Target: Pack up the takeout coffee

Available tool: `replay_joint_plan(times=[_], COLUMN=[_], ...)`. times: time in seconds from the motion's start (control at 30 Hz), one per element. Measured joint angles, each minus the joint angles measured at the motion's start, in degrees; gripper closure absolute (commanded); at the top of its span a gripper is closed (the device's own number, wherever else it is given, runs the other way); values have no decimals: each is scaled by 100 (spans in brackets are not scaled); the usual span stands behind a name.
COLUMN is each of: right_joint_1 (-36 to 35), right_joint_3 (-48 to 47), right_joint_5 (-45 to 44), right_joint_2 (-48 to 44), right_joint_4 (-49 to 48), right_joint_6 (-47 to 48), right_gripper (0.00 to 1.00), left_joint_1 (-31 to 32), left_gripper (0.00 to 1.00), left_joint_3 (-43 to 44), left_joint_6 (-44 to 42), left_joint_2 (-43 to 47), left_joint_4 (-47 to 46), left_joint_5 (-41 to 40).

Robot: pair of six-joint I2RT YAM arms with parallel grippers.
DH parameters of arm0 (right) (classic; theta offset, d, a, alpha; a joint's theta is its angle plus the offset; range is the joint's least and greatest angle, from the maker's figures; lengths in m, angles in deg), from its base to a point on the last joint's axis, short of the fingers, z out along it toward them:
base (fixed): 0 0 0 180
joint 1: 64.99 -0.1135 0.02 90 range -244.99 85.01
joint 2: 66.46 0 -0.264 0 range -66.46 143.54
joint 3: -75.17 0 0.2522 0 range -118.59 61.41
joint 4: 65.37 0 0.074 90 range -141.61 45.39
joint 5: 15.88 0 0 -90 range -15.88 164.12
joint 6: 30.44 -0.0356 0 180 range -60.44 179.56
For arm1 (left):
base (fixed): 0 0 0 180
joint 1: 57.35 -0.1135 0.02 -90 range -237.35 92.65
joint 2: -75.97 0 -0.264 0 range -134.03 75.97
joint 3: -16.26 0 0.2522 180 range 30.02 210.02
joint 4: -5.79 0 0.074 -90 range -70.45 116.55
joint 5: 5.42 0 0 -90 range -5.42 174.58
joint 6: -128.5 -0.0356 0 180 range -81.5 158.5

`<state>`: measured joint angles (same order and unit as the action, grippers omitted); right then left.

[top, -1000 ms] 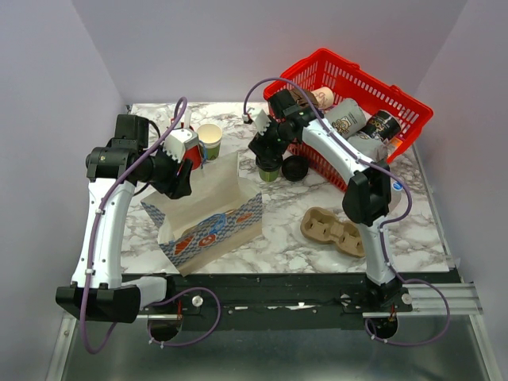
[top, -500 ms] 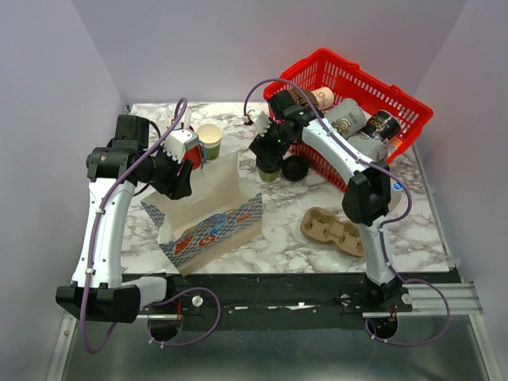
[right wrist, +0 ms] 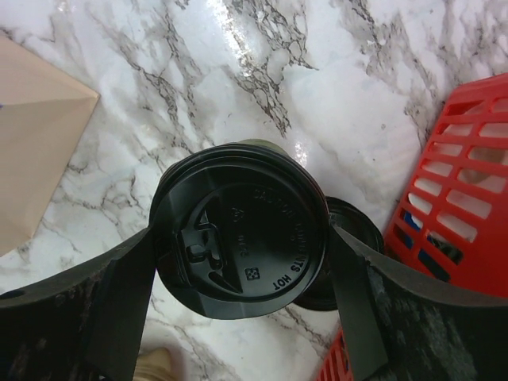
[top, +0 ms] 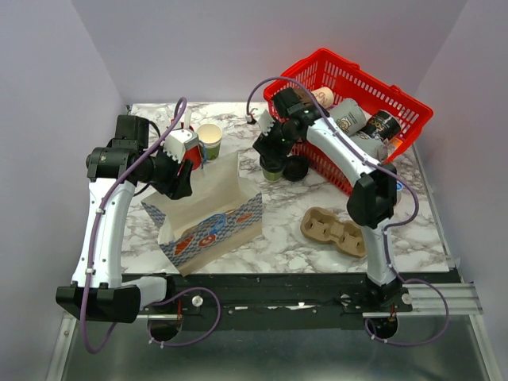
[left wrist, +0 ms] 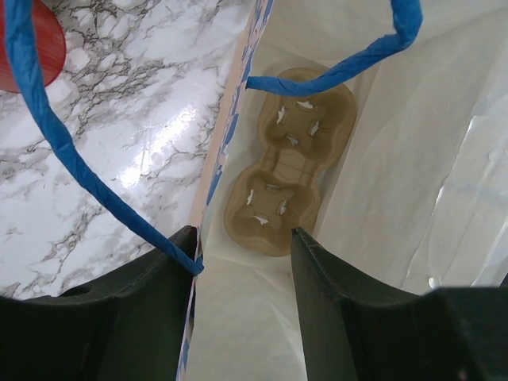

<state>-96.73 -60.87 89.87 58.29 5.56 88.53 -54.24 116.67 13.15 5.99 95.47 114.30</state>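
The takeout coffee (top: 271, 170), an olive-green cup under a black lid (right wrist: 238, 258), stands on the marble beside the red basket. My right gripper (top: 273, 157) hangs tilted over it, gripping the lid, one finger on each side of its rim. My left gripper (top: 181, 182) is open at the mouth of the white paper bag (top: 210, 214). In the left wrist view its jaws (left wrist: 244, 234) straddle the bag's edge and blue handle (left wrist: 71, 159). A brown cup carrier (left wrist: 286, 171) lies on the bag's bottom.
A loose black lid (top: 296, 167) lies right next to the coffee, against the red basket (top: 317, 55) that holds several cups. A lidless paper cup (top: 209, 139) and a red cup (top: 190, 155) stand behind the bag. Another brown carrier (top: 333, 230) lies front right.
My right gripper has shifted slightly right and settled over the coffee, its fingers now gripping the lid. The left arm and bag have not moved.
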Motion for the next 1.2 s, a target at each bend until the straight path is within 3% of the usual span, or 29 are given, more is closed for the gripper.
replay_joint_plan(times=[0.13, 0.23, 0.37, 0.47, 0.67, 0.93, 1.2], right_joint_1=[0, 0, 0, 0, -2, -492, -1095], right_joint_3=[7, 2, -138, -361, -555, -1078, 238], right_joint_5=[63, 212, 553, 874, 1840, 2546, 2855], right_joint_2=[-531, -1132, -1965, -2435, -3209, -3252, -3709], right_joint_4=[151, 214, 286, 278, 122, 317, 511], right_joint_6=[-4, -4, -7, -7, -208, -350, 131], right_gripper=[25, 27, 29, 29, 31, 36, 37], left_joint_1=[0, 0, -2, -2, -2, 0, 74], left_gripper=[48, 62, 88, 100, 100, 100, 100], left_joint_3=[0, 0, 0, 0, 0, 111, 20], left_joint_6=[15, 42, 107, 138, 273, 487, 717], left_joint_2=[0, 0, 0, 0, 0, 9, 140], left_joint_4=[-11, -50, -131, -184, -313, -494, -658], left_joint_5=[79, 131, 271, 372, 601, 881, 1029])
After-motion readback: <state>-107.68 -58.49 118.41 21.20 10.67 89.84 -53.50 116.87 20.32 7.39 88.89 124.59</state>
